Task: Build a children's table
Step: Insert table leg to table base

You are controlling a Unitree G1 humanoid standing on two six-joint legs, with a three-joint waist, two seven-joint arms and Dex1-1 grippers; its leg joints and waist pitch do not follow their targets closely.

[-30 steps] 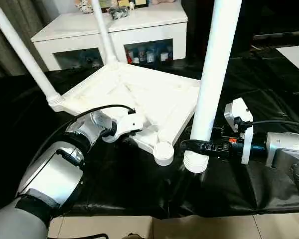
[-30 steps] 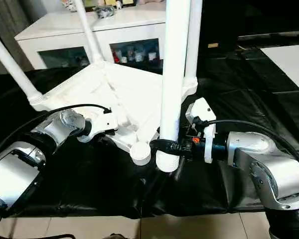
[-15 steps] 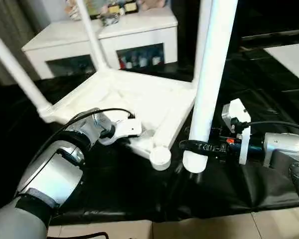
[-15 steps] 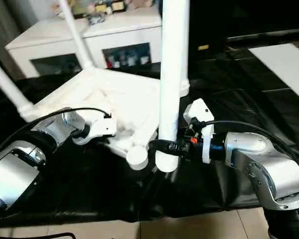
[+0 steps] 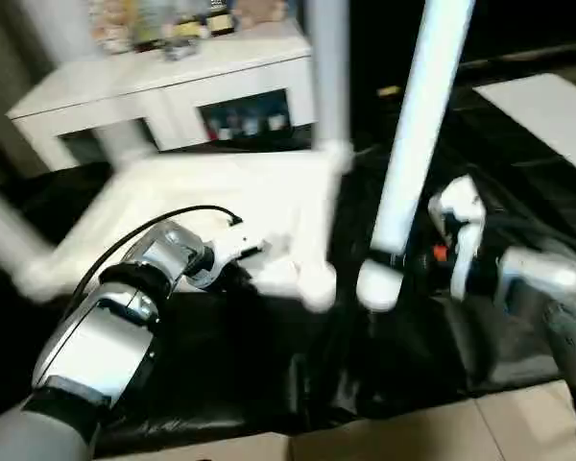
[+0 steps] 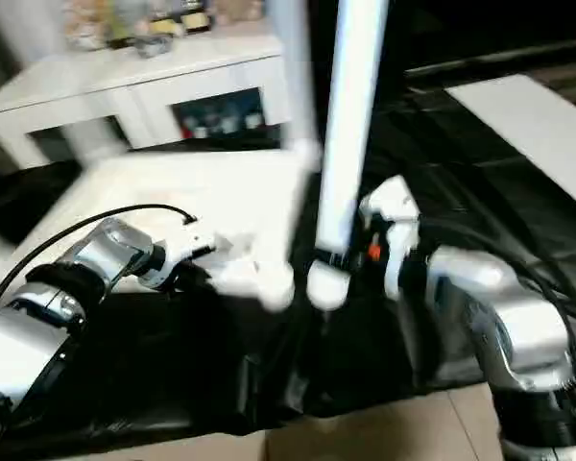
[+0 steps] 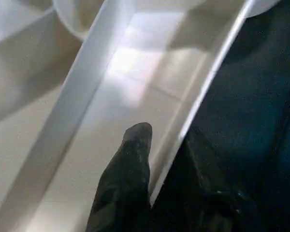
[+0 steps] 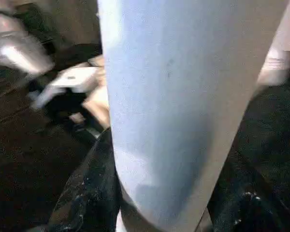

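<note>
Upturned white plastic rectangular tabletop (image 5: 211,197) on black sheet (image 5: 230,365), left gripper (image 7: 157,181) pinching its rim; right gripper (image 8: 157,193) clamps upright white tapered tube leg (image 5: 418,144) beside empty corner socket (image 5: 317,286).

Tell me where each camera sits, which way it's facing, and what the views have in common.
Left and right eye views: on the head, looking forward and down over both silver forearms at the tabletop and loose leg.
Left wrist view: along the left gripper, whose fingers straddle the tabletop's rim.
Right wrist view: along the right gripper, fingers either side of the leg.
Shared: the leg appears in the eye views and the right wrist view.
</note>
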